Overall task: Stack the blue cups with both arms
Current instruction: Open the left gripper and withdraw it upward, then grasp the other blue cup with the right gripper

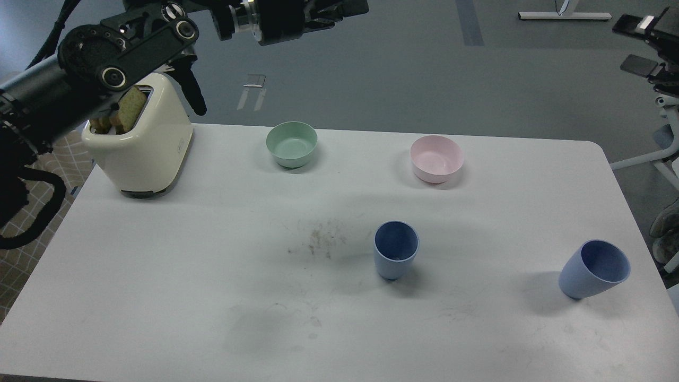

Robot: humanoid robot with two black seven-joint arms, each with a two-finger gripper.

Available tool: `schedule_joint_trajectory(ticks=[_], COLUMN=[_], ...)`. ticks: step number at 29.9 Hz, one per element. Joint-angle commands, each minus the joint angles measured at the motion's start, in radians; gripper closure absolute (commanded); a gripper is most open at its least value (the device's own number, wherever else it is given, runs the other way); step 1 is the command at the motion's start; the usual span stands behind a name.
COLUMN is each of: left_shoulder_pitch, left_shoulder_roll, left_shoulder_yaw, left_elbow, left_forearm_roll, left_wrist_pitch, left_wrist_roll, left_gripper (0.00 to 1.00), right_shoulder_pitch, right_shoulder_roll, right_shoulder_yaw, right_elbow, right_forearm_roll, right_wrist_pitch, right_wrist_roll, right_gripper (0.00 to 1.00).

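One blue cup (pixel 395 254) stands upright on the white table (pixel 175 297), right of the middle. The second blue cup (pixel 590 276) stands near the right edge and looks tilted to the right. Both are free and apart. My left arm (pixel 122 58) is raised high over the far left; its far end runs partly out past the top edge, so its gripper is partly hidden. My right gripper (pixel 636 45) shows at the upper right edge, off the table, with two dark fingers (pixel 634 24) spread apart and nothing between them.
A cream toaster (pixel 143 143) with bread slices stands at the back left under my left arm. A mint-green bowl (pixel 292 142) and a pink bowl (pixel 436 157) stand along the back. A dirty smear (pixel 318 241) marks the table's middle.
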Motion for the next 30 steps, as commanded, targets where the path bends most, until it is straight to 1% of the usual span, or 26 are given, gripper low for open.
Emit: schedule_joint_trajectory(ticks=[1,3,7,10,14,25,29,30], left_shoulder_pitch=[0.06,0.068,0.109,0.119,0.128,0.149,0.155,0.157], left_shoulder_roll=[-0.038,-0.044,-0.07,-0.087,-0.1,-0.12,-0.118,-0.118], left_shoulder_yaw=[-0.016,-0.016,-0.016,-0.016,-0.016,-0.018,-0.018,-0.019], left_elbow=[0.066,0.08,0.083,0.083,0.083,0.083,0.083,0.083], left_forearm_roll=[-0.153,-0.162,-0.164,-0.162,-0.162,-0.162,-0.162,-0.162], left_wrist_pitch=[0.0,0.0,0.0,0.0,0.0,0.0,0.0,0.0], left_wrist_roll=[0.001,0.0,0.0,0.0,-0.002,-0.005,-0.008,-0.008], left_gripper=[0.04,0.04,0.04,0.04,0.04,0.04,0.04,0.04], right_shoulder_pitch=[-0.033,-0.053,-0.161,-0.227,-0.274,-0.279,-0.285,-0.287], right_shoulder_roll=[-0.112,-0.141,-0.198,-0.201,-0.199,-0.15,-0.115,-0.098], right_shoulder_yaw=[-0.058,-0.07,-0.095,-0.095,-0.095,-0.095,-0.095,-0.095], right_elbow=[0.101,0.123,0.151,0.151,0.151,0.143,0.129,0.118], right_forearm_roll=[-0.23,-0.31,-0.583,-0.663,-0.688,-0.666,-0.666,-0.666], right_wrist_pitch=[0.0,0.0,0.0,0.0,-0.006,-0.026,-0.027,-0.027], right_wrist_roll=[0.0,0.0,0.0,0.0,0.0,0.0,0.0,0.0], right_gripper=[0.0,0.0,0.0,0.0,0.0,0.0,0.04,0.07])
